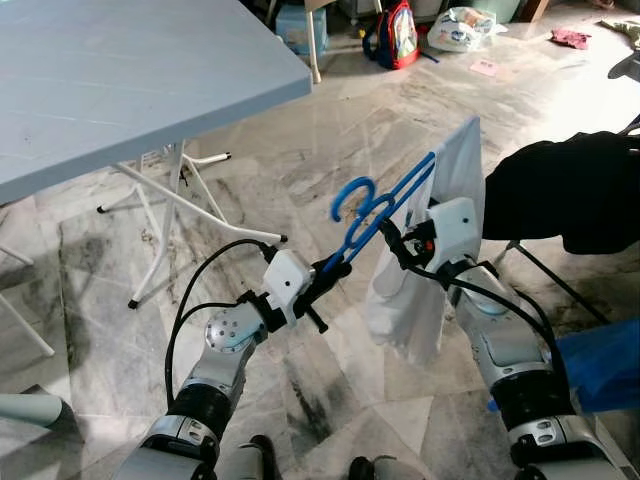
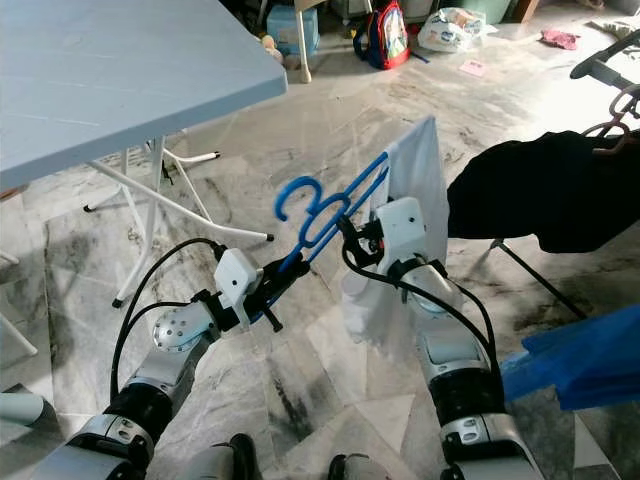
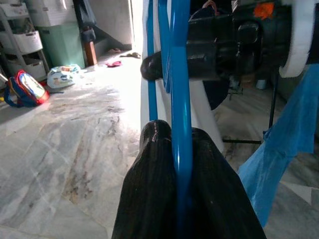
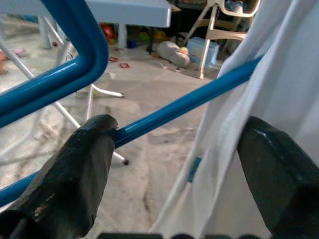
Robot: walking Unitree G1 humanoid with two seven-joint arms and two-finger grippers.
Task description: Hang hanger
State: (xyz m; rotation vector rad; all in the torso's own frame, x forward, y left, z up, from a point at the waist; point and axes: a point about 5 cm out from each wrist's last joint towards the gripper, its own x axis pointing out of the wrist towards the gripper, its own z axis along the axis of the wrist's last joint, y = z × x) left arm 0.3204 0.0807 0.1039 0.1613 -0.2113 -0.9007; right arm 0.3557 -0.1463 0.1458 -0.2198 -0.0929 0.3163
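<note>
1. Risk, slip at the left grip: the left gripper (image 1: 322,283) pinches only the thin upper, hook-side bar of the blue hanger (image 1: 385,205). The left wrist view shows both fingers (image 3: 149,199) closed tight on that bar. With a single narrow contact, the hanger could pivot or slide out if the arm swings quickly.
2. Risk, garment drop: the white cloth (image 1: 425,270) is draped over the far end of the hanger and hangs down beside the right forearm. Tilting the hanger further toward that end would likely let the cloth slide off onto the marble floor (image 1: 330,130).
3. Risk, snagging: the right gripper (image 1: 392,240) stands with its fingers (image 4: 75,174) wide apart, straddling a hanger bar with the cloth against one finger. It does not appear to clamp anything. Moving that arm away carelessly could drag the cloth or knock the hanger.
4. Risk, missed hook: the hook points up and toward the grey table (image 1: 120,80), away from the dark garment (image 1: 570,190) on the rack at the right. Reorientation seems necessary before hanging.
5. Position: the hanger is held in the air between both arms, rising obliquely from the left gripper toward the right, well above the floor.
</note>
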